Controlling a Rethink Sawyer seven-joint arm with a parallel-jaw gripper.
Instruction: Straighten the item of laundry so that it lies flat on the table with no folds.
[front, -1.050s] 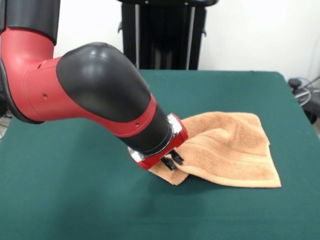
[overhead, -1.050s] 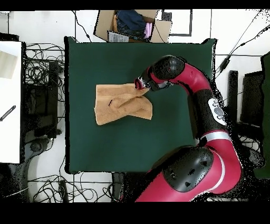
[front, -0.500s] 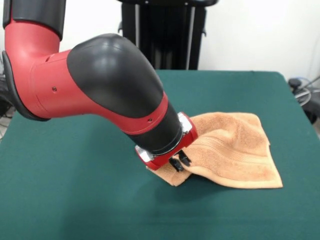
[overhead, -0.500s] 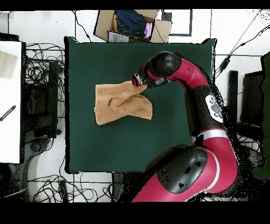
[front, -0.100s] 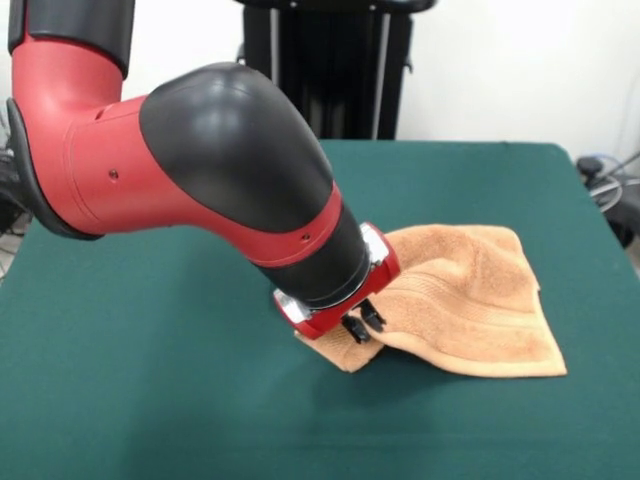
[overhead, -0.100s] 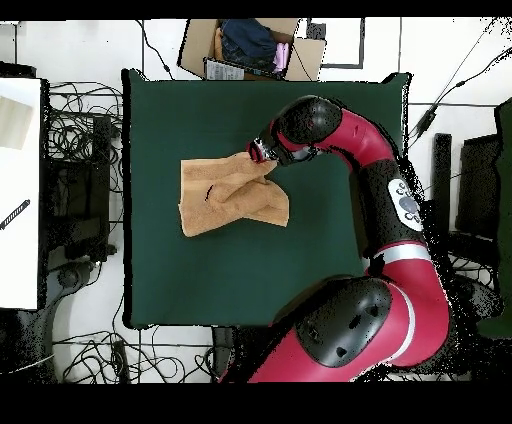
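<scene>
One towel (front, -0.100s: 470, 300), one table (front, -0.100s: 150, 400), one robot arm (front, -0.100s: 200, 190), one cardboard box (overhead, -0.100s: 250, 48) beyond table's edge.

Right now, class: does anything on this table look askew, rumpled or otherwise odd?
Yes. The towel is not flat: it lies doubled over in a skewed shape, with a ridge of folds running through its middle. The gripper sits at its folded corner. Nothing on the table looks spilled or damaged.

In the front view the hand towel (front, -0.100s: 470, 300) lies right of centre on the table (front, -0.100s: 150, 400), with the gripper (front, -0.100s: 362, 324) at its left corner.
</scene>
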